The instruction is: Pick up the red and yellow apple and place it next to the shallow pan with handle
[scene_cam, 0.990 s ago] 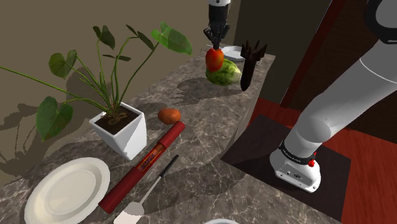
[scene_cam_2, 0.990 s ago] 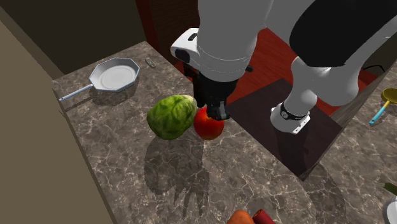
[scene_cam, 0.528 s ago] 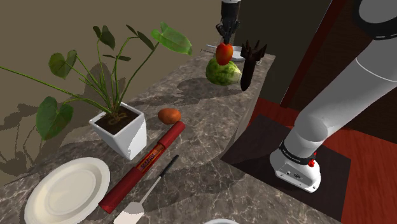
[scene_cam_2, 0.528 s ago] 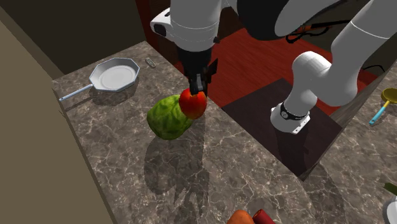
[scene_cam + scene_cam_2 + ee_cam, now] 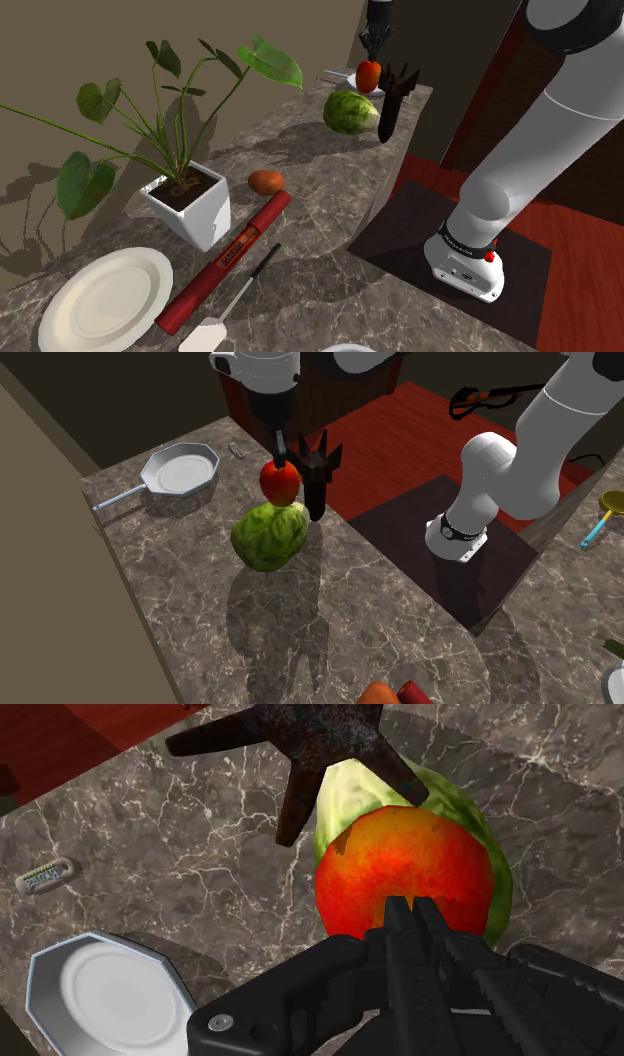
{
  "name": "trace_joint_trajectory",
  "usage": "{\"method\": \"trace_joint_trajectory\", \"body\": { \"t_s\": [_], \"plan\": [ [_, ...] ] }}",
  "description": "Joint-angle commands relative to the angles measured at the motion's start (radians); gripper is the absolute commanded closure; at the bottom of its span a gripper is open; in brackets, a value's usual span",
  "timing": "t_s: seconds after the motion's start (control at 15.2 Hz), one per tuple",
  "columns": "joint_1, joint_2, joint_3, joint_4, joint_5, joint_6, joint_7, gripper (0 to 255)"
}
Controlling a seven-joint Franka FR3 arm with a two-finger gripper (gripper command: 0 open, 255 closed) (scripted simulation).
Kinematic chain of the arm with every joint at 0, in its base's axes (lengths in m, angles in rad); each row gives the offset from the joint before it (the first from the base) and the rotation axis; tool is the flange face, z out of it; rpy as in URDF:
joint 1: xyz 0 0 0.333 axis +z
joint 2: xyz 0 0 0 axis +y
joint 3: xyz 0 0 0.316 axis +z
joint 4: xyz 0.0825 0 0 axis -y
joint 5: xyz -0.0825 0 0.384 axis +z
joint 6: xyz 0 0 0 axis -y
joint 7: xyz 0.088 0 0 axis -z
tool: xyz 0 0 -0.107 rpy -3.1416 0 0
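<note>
Wrist view: gripper (image 5: 415, 907) clasps round apple (image 5: 400, 859) (long axis unclear).

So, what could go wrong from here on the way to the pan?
The tool seems to pinch the apple only near its top, so it might slip and fall onto the green cabbage below. The dark spiky object stands close beside the apple; a sideways swing could knock it over.

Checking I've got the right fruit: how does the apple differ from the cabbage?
The apple is red and yellow; the cabbage is green. The apple is much smaller than the cabbage. The apple hangs in the tool; the cabbage rests on the counter. Both are roundish.
</note>
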Motion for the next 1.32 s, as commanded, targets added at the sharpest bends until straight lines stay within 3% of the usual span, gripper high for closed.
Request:
{"method": "trace_joint_trajectory", "body": {
  "t_s": [0.0, 0.59, 1.12, 1.25],
  "plan": [
    [-0.022, 0.032, -0.026, 0.039, 0.005, -0.004, -0.050, 255],
    [-0.135, 0.241, -0.121, 0.296, 0.061, -0.045, -0.261, 255],
    [-0.282, 0.516, -0.163, 0.684, 0.152, -0.160, -0.421, 255],
    [-0.277, 0.502, -0.162, 0.634, 0.147, -0.124, -0.420, 255]
  ]
}}
